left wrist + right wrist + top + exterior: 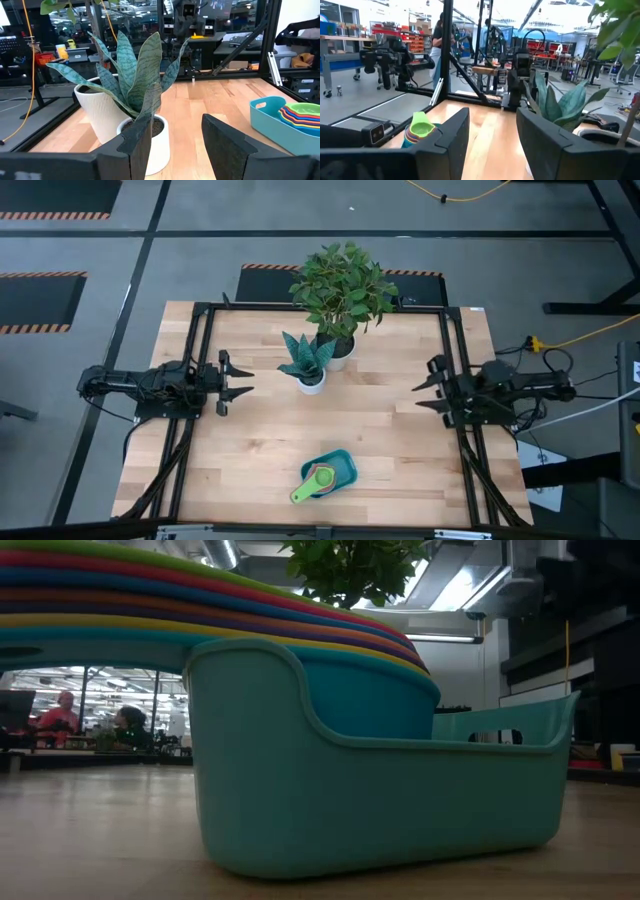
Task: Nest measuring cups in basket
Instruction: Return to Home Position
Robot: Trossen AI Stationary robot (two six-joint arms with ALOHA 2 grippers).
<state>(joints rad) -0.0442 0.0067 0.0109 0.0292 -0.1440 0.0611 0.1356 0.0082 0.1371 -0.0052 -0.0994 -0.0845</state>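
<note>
Homing is judged to be the step in hand: the measuring cups [321, 477] are seen nested as one stack inside the basket [347, 461], which sits near the front edge of the worktop [400, 435], with a green handle [303, 493] poking out over the rim. Nothing is held. The left end effector [243, 381] is found at the left side of the worktop, fingers spread and empty, pointed inward toward the snake plant [309, 363] in its white pot. The right end effector [419, 394] is mirrored at the right side, likewise spread and empty. Both arms are seen raised and level, reaching inward from the worktop's sides, well apart from the basket. From the low view, the coloured handles are seen layered snugly above the basket wall. Little more is called for, by this reading: the arms need only be settled at rest, the left fingers held clear of the snake plant, and the stack left untouched.
</note>
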